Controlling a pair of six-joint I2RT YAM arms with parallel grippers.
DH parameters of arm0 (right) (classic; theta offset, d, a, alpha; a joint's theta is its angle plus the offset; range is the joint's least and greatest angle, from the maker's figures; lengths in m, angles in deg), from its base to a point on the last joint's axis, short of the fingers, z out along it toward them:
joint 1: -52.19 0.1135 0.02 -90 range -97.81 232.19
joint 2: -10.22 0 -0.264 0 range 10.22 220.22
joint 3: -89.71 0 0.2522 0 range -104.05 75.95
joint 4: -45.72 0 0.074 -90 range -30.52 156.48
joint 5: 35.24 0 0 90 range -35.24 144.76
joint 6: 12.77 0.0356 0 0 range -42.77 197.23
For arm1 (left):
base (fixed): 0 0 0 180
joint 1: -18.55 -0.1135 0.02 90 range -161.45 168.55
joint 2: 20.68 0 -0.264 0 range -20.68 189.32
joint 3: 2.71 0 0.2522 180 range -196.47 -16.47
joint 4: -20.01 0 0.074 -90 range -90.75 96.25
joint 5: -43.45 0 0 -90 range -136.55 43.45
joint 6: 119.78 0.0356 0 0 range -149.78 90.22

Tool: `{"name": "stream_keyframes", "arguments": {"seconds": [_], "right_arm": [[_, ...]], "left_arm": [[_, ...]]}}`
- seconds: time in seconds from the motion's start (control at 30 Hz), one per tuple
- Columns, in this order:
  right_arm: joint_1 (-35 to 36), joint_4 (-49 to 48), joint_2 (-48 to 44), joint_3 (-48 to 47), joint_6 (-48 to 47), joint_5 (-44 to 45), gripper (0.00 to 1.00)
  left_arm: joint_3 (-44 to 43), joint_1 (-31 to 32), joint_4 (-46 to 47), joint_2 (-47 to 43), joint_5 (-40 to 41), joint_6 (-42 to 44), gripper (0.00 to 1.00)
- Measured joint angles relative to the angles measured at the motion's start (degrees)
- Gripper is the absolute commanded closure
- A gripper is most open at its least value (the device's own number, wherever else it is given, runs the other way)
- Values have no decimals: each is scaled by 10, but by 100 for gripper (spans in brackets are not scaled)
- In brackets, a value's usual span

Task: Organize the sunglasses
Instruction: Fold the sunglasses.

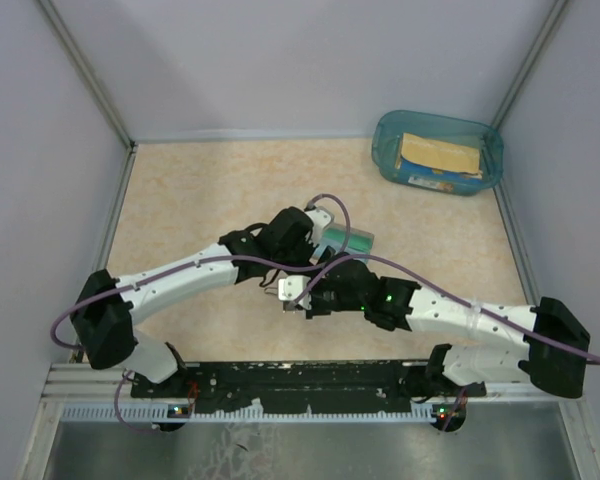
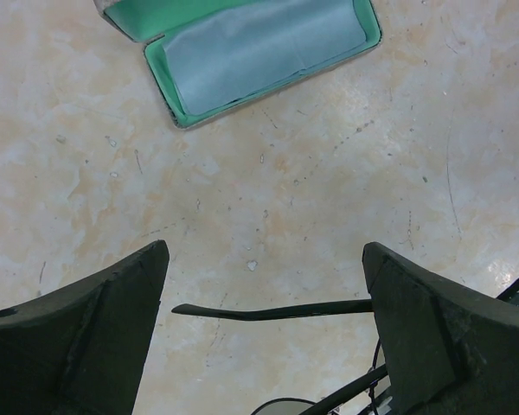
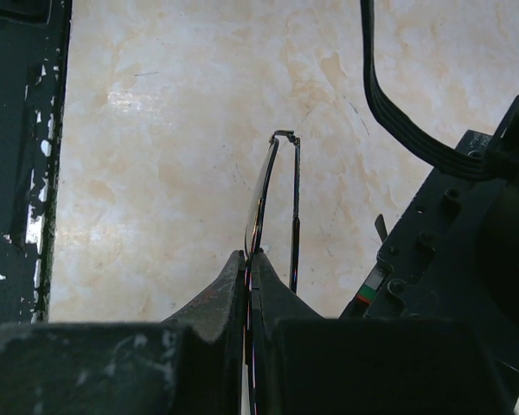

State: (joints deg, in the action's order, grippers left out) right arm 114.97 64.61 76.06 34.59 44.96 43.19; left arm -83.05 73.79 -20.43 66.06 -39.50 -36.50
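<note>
My right gripper is shut on the sunglasses, pinching the thin dark frame edge-on, with one slim temple arm folded out beside it. In the left wrist view another temple arm runs across the gap between the wide-open fingers of my left gripper, and a pale lens rim shows at the bottom edge. The grey case lies open beyond, green inside, with the light blue cloth in it. From above, both grippers meet mid-table, the right gripper just in front of the case.
A teal plastic bin with a yellowish pack inside stands at the back right corner. Grey walls close the table on three sides. The black mounting rail runs along the near edge. The left arm's black wrist sits just beyond my right gripper.
</note>
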Motion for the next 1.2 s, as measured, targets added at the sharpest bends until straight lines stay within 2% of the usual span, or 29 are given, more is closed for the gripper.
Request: {"name": "stream_keyframes", "arguments": {"seconds": [0.57,1.2], "right_arm": [[5,-28,-3,1,5,12,100],[-2,-27,-64,50,-27,-5,100]], "left_arm": [[19,2,14,-33,38,-14,0],[22,-14,61,-34,58,-16,0]]}}
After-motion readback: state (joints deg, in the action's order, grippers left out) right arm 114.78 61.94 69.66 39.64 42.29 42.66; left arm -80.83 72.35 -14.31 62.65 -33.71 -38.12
